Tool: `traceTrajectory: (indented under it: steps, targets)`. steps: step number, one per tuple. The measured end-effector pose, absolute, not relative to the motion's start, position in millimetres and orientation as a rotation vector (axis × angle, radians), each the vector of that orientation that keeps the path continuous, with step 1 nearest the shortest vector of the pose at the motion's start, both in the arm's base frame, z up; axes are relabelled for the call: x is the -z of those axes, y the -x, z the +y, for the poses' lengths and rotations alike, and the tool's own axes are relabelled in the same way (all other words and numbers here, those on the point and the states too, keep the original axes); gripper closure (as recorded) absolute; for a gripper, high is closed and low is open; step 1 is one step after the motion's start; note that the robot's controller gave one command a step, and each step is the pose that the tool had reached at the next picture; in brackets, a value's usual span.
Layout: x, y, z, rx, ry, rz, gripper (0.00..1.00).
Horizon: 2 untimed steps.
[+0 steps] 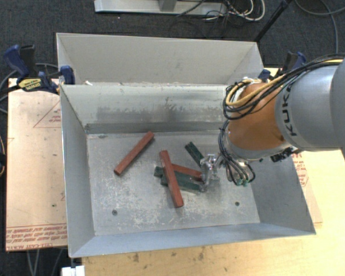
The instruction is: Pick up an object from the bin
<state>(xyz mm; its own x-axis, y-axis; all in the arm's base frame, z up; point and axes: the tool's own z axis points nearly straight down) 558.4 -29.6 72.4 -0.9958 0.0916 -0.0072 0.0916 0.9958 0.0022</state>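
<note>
My gripper [208, 171] is low in the bin, right of centre, at the right end of a small heap. It is down against the right tip of a short red-brown bar [186, 170] and a dark green block [189, 182] just beneath that bar. A longer red-brown bar [171, 179] lies across the heap, running from upper left to lower right. Just up and left of the gripper, a second dark green block [193, 150] lies on its own.
Another dark green piece [160, 172] pokes out at the heap's left side. A separate red-brown bar [134, 153] lies diagonally on the bin floor further left. The arm with its orange cover and cables hangs over the bin's right wall.
</note>
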Motion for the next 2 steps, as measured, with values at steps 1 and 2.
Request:
traceTrajectory:
  steps: [1,2]
  targets:
    - [-127.5,-624.2,14.1,-0.006,-0.239,3.121,1.0]
    - [-123.8,-620.4,11.2,-0.002,-0.246,3.131,0.0]
